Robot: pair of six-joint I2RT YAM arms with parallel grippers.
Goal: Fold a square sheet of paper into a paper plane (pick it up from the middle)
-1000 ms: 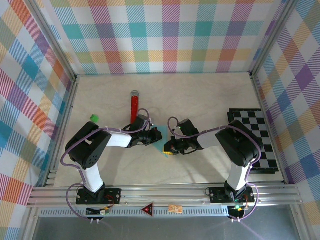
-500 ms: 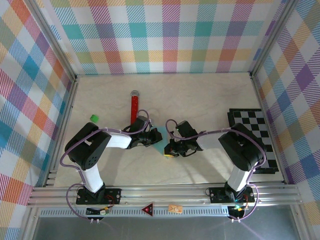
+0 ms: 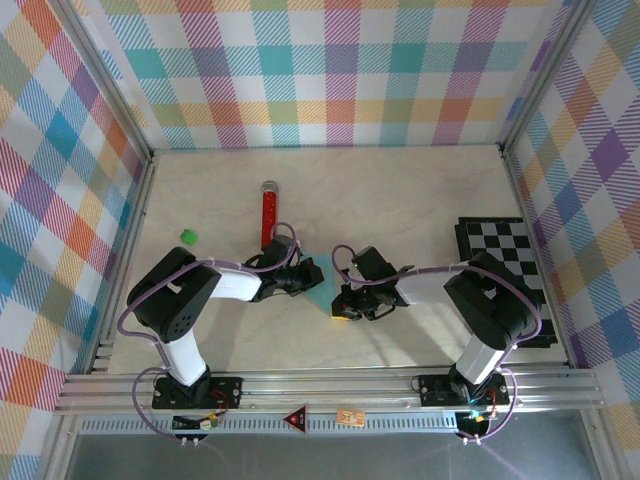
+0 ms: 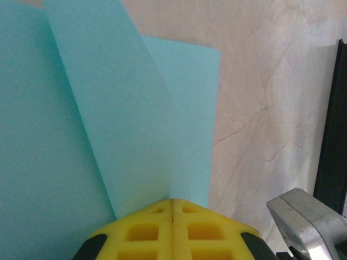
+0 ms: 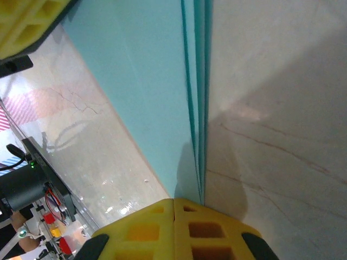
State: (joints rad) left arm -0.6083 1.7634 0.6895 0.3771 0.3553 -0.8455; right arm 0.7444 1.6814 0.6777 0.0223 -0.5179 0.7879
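Where the two claws meet, the folded cyan paper (image 3: pixel 322 293) stretches between them over the counter (image 3: pixel 400 190): the left claw (image 4: pixel 172 203) is pinched tight on one end, the right claw (image 5: pixel 173 201) is clamped on its layered edges, and a red tube (image 3: pixel 268 215) lies beyond the left claw.

From above, my left gripper (image 3: pixel 312 275) and right gripper (image 3: pixel 343 305) cover most of the cyan paper (image 3: pixel 322 293) — a wedge shows between them. At my left wrist it runs off the top and left edges.
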